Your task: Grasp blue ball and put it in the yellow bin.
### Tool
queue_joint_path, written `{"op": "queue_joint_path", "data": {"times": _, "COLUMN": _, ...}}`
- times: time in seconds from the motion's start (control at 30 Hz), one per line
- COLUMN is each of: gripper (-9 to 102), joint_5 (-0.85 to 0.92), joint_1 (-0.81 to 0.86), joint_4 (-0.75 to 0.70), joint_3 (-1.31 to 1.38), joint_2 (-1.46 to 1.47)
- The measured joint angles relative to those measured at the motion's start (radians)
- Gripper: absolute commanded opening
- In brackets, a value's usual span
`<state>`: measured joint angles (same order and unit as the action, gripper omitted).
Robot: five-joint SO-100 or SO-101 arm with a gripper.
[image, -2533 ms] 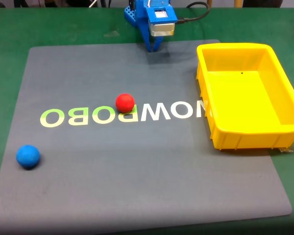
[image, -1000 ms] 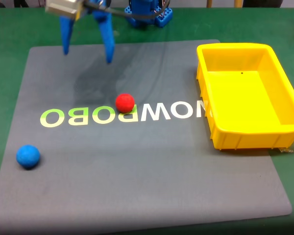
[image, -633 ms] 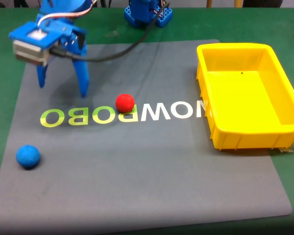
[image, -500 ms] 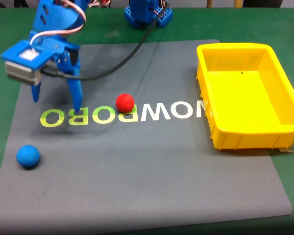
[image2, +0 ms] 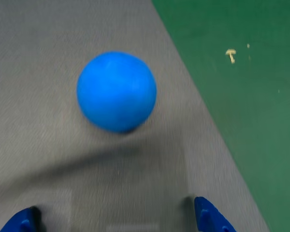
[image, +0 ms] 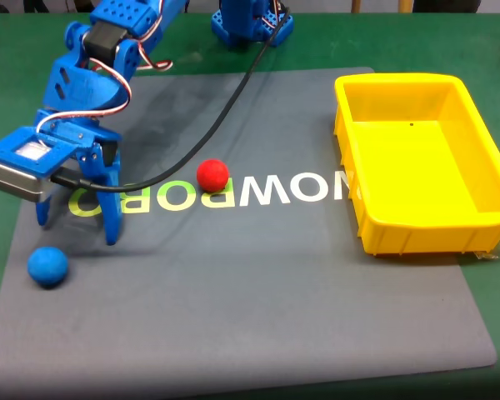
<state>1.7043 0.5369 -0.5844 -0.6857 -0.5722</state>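
The blue ball (image: 47, 266) rests on the grey mat near its front left corner in the fixed view. In the wrist view the blue ball (image2: 117, 91) lies ahead of the fingertips (image2: 210, 220), free on the mat. My blue gripper (image: 75, 232) hovers just above and behind the ball, open, with nothing between its fingers. The yellow bin (image: 483, 142) stands at the right edge of the mat, with nothing inside that I can see.
A red ball (image: 212, 175) sits mid-mat on the green-yellow lettering. The arm's black cable (image: 225, 108) sags across the mat behind it. The grey mat (image: 258, 300) lies on a green table (image2: 251, 72); its edge runs close beside the blue ball.
The arm has swung from the back of the mat to the left and forward, lowering toward the blue ball. The gripper opened early on and stays open. Both balls are unmoved.
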Motion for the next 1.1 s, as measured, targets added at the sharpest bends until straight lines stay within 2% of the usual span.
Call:
{"op": "queue_joint_path", "data": {"times": 0.6, "gripper": 36, "joint_5": 0.037, "joint_1": -0.002, "joint_4": 0.469, "joint_3": 0.095, "joint_2": 0.253}}
{"op": "queue_joint_path", "data": {"times": 1.1, "gripper": 30, "joint_5": 0.069, "joint_1": -0.009, "joint_4": 0.612, "joint_3": 0.124, "joint_2": 0.357}}
